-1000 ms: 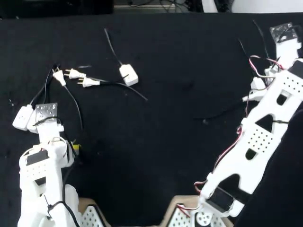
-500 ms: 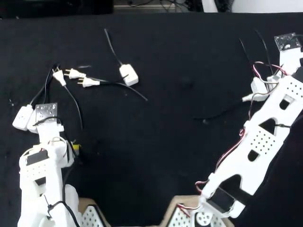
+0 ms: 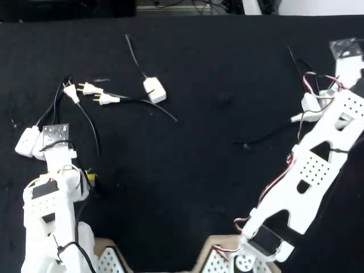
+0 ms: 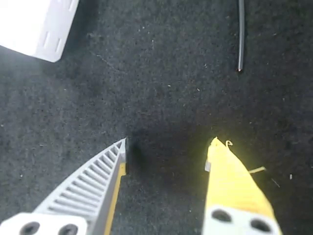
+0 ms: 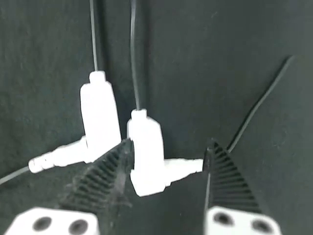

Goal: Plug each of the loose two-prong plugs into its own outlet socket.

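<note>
1. Between the parted fingers of the right gripper (image 5: 169, 143) sits a white socket block (image 5: 146, 156). Its cord runs away from the arm, and what looks like a seated plug (image 5: 185, 166) juts from its side. I cannot tell whether either finger touches the block.
2. Just beside it lies a second socket block (image 5: 100, 125), also with a plug body (image 5: 54, 157) joined to it.
3. Across the table, the left gripper (image 4: 168, 140) hangs with its fingers apart over bare black cloth (image 4: 161, 88) and holds nothing. A white socket (image 4: 36, 24) lies near its tips, and a cable end (image 4: 239, 44) lies apart from them.
4. Three loose plugs (image 3: 90, 89) lie clustered near the left arm, well apart from the right arm. A lone socket (image 3: 154, 90) lies near them towards the centre.
5. The two pairs on the right look finished, so the remaining work is probably on the left.
   - Grip one loose plug by its body, leaving the prongs free and pointing forward.
   - Brace the chosen socket with the other gripper, since a light block would likely slide on the cloth.
   - Line the prongs up square with the slots before pushing.
   - Keep the crossing cords from dragging the neighbouring plugs.
</note>
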You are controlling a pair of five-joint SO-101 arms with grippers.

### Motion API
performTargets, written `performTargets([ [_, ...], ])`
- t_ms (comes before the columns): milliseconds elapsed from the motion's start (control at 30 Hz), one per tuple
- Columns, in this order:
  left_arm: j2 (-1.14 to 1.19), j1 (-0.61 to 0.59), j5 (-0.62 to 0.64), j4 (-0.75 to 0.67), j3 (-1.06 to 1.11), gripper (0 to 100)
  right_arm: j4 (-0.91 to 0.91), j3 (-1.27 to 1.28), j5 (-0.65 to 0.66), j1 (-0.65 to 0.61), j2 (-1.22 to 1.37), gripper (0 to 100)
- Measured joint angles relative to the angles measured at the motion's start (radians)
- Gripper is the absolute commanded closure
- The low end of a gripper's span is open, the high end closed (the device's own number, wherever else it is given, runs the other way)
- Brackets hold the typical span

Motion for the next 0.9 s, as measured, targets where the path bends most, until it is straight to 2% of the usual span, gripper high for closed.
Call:
performTargets([
  [100, 0.000, 0.000, 0.000, 0.000, 0.000, 73, 0.094, -0.015, -0.014, 0.000, 0.000, 78.6],
  [267, 0.000, 0.000, 0.000, 0.000, 0.000, 73, 0.163, -0.015, -0.061, 0.018, -0.014, 87.0],
  [533, 0.000, 0.000, 0.000, 0.000, 0.000, 73, 0.163, 0.054, -0.080, 0.127, -0.018, 87.3],
  [667, 0.000, 0.000, 0.000, 0.000, 0.000, 73, 0.149, 0.109, -0.080, 0.130, 0.009, 87.4],
  [900, 0.000, 0.000, 0.000, 0.000, 0.000, 73, 0.015, 0.110, -0.080, 0.129, 0.066, 87.4],
])
